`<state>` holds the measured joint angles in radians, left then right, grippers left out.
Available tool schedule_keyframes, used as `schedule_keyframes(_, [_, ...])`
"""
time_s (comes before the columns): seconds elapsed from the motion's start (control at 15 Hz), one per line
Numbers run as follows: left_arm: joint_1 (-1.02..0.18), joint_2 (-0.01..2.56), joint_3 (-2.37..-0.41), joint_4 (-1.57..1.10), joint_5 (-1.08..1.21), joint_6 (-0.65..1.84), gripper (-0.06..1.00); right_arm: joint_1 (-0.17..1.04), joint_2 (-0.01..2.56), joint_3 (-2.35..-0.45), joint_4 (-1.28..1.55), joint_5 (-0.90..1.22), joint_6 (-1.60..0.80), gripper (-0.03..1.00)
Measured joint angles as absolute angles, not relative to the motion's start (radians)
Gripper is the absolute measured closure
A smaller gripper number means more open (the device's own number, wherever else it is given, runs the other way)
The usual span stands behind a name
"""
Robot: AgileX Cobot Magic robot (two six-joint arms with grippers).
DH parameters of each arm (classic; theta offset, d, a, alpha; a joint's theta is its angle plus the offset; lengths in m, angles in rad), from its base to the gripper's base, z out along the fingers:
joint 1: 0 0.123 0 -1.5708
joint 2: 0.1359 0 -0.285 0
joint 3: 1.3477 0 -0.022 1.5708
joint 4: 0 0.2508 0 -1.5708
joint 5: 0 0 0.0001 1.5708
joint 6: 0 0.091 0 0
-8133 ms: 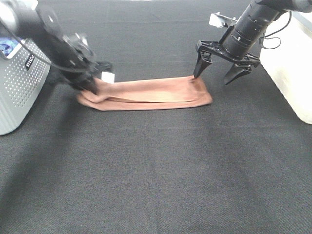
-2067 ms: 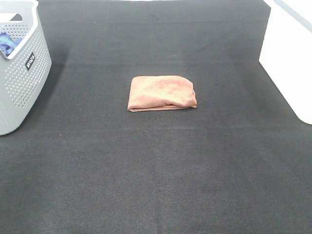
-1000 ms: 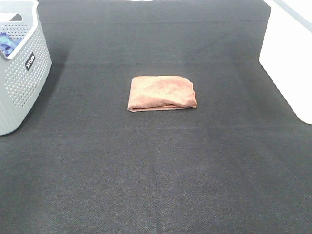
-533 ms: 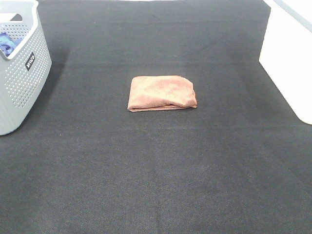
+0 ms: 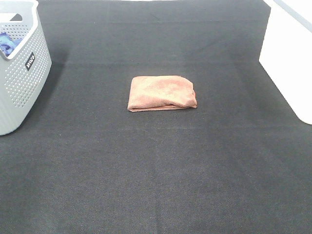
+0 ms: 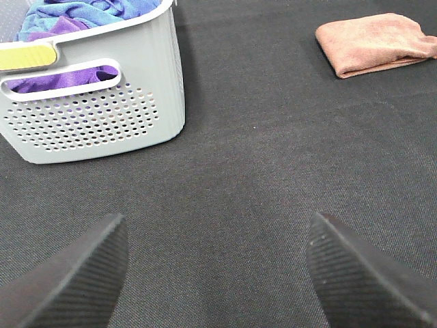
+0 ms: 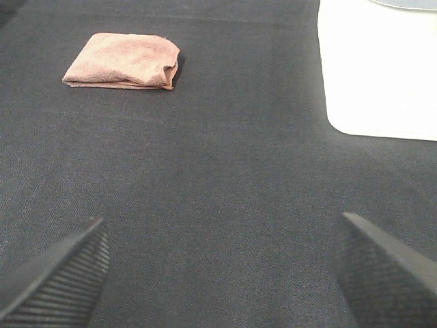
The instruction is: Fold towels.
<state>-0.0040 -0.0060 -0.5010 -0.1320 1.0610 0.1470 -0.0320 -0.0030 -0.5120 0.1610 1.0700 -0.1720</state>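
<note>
A salmon-brown towel lies folded into a small rectangle in the middle of the black table. It also shows in the left wrist view and in the right wrist view. Both arms are out of the exterior high view. My left gripper is open and empty, well away from the towel, in front of the grey basket. My right gripper is open and empty over bare table, far from the towel.
A grey perforated laundry basket stands at the left edge; the left wrist view shows it holding blue and purple cloths. A white bin stands at the right edge, also in the right wrist view.
Eight seconds ago both arms were at the long, stretched-out towel. Since then the towel has been folded to a small rectangle and both arms have left the view. Nothing moved in the last two seconds.
</note>
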Motion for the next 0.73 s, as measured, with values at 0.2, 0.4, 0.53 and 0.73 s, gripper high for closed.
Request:
schedule_keyframes(0.2, [-0.004,-0.006,-0.501,-0.132,1.061,0.147,0.24,-0.013,-0.003,-0.512,0.169,1.070,-0.172,0.13])
schedule_keyframes(0.4, [-0.004,-0.006,-0.501,-0.132,1.061,0.147,0.24,-0.013,-0.003,-0.512,0.177,1.070,-0.172,0.13])
schedule_keyframes(0.53, [-0.004,-0.006,-0.501,-0.132,1.061,0.147,0.24,-0.013,-0.003,-0.512,0.177,1.070,-0.172,0.13])
schedule_keyframes(0.73, [-0.004,-0.006,-0.501,-0.132,1.061,0.147,0.24,-0.013,-0.003,-0.512,0.177,1.070,-0.172,0.13])
